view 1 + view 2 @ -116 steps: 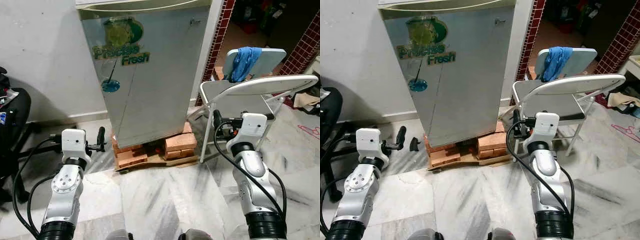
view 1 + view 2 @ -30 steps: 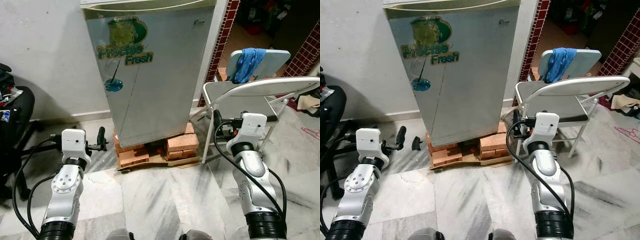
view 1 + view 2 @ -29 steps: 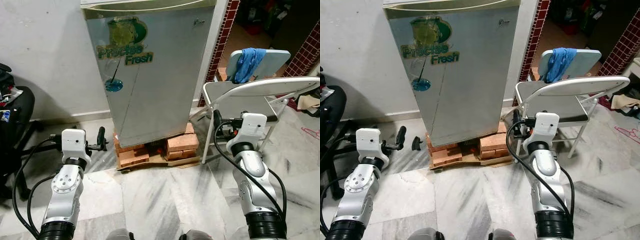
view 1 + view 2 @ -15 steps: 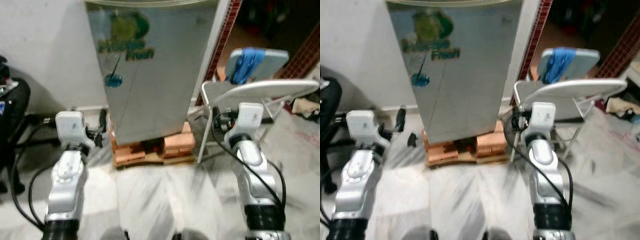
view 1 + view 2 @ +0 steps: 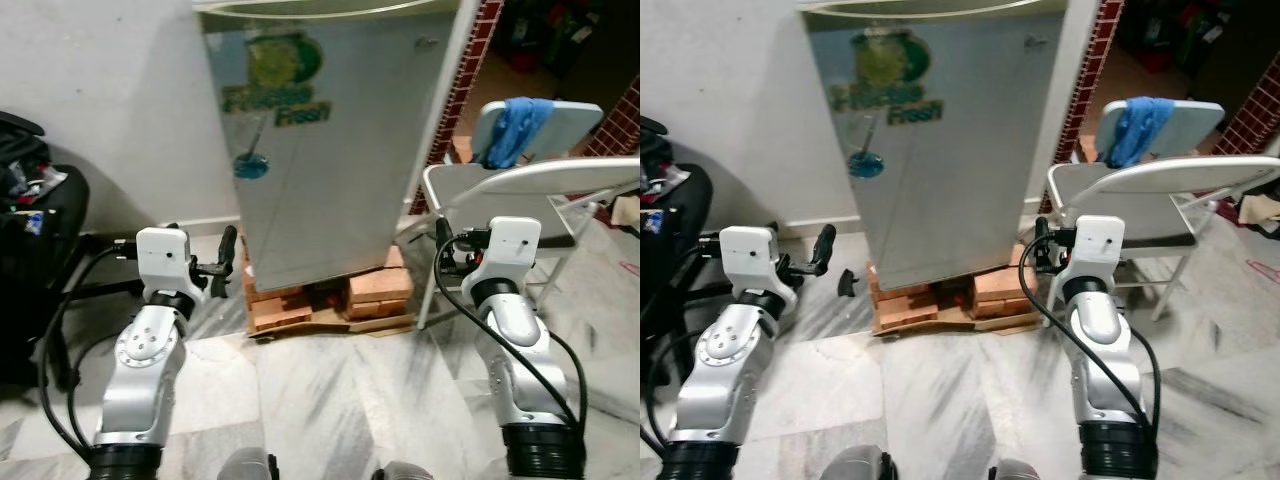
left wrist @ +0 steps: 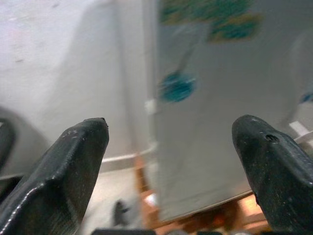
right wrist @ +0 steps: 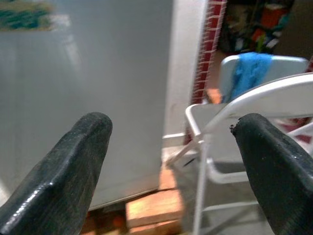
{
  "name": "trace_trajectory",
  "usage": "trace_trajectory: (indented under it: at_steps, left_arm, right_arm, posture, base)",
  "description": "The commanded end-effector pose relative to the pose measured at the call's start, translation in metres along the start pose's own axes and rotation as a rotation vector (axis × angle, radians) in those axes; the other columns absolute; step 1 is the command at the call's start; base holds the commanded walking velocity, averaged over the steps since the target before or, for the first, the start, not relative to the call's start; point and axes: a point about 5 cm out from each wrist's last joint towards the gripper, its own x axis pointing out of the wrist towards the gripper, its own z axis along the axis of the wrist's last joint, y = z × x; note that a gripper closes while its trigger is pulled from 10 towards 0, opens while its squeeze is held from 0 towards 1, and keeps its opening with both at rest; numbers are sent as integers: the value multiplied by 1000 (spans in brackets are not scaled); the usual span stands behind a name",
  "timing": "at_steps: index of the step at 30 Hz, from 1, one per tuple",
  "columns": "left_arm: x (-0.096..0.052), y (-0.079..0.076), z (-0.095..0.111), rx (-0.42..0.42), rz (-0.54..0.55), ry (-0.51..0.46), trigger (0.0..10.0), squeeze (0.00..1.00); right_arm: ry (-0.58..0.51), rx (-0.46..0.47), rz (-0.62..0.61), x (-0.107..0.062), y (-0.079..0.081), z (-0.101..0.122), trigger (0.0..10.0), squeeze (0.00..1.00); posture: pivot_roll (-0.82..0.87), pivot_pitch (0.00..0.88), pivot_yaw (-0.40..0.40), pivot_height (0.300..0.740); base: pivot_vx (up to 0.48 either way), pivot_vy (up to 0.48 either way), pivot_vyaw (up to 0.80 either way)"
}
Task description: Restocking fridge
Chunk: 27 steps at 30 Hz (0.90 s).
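On stacked bricks (image 5: 330, 300): boxy steel fridge (image 5: 340, 150).

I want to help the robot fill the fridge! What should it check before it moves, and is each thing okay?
1. Fridge door shut: ok, it needs opening first.
2. Left gripper jaws open and holding nothing: ok.
3. Right gripper jaws open and holding nothing: ok.
4. Fridge resting steady on the bricks: cannot tell.
5. White folding chair close by the right gripper, could get in the way: not ok.
6. Food to restock within reach: cannot tell.
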Motion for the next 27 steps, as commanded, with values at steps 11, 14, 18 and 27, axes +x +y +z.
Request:
trace_trajectory:
  at_steps: [11, 14, 18, 27]
  left_arm:
    - [-11, 1, -3, -31, -20, 16, 10000, 0]
    - [-11, 2, -4, -35, -21, 18, 10000, 0]
    - [-10, 2, -3, -35, -23, 11, 10000, 0]
    - [-8, 5, 0, -79, -48, 11, 10000, 0]
  right_arm:
    - [32, 77, 9, -13, 2, -15, 10000, 0]
    - [40, 83, 20, -12, 4, -14, 10000, 0]
    - [33, 72, 17, -8, 1, -13, 10000, 0]
    - [20, 76, 15, -6, 1, -10, 10000, 0]
  posture:
    - [7, 69, -17, 740]
    - [7, 71, -18, 740]
    - [11, 73, -17, 740]
    - [9, 68, -15, 740]
  base:
    - [0, 479, 0]
    - [0, 470, -533]
    - [0, 466, -800]
    - [0, 455, -800]
